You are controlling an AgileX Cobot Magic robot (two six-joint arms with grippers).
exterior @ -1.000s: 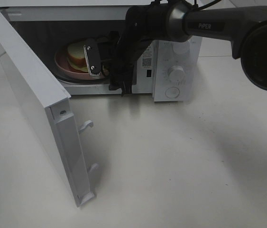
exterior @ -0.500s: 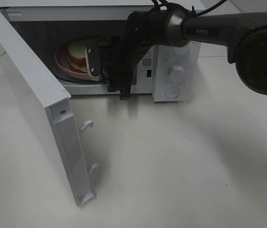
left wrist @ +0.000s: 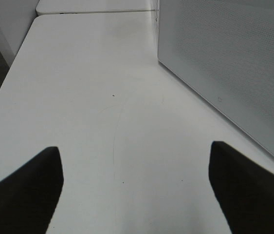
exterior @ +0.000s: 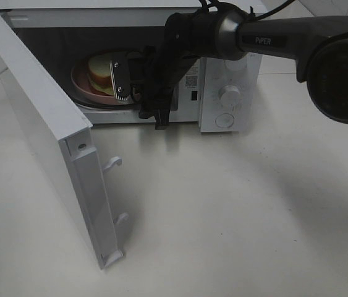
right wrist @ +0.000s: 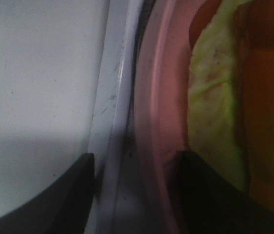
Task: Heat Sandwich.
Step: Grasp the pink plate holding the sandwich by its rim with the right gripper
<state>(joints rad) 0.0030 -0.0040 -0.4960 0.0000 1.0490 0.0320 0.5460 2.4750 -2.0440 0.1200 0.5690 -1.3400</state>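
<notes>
The sandwich (exterior: 101,72), white bread with a yellow-green layer, lies on a round pink plate (exterior: 82,85) inside the open microwave (exterior: 229,93). My right gripper (exterior: 120,82) reaches into the cavity at the plate's near right edge. In the right wrist view its two dark fingers stand apart on either side of the plate's rim (right wrist: 156,122), with the sandwich (right wrist: 214,122) just beyond; a gap still shows on one side of the rim. My left gripper (left wrist: 137,190) hangs open over bare table beside the microwave's perforated side (left wrist: 224,58), out of the exterior view.
The microwave door (exterior: 38,124) swings wide toward the front left, latch hooks (exterior: 113,163) jutting out to the right. The control panel with two knobs (exterior: 229,94) is right of the cavity. The right arm spans the upper right of the view.
The right gripper has stayed in place in the microwave, and its fingers have drawn closer together around the plate's rim. The plate and sandwich have not moved.
</notes>
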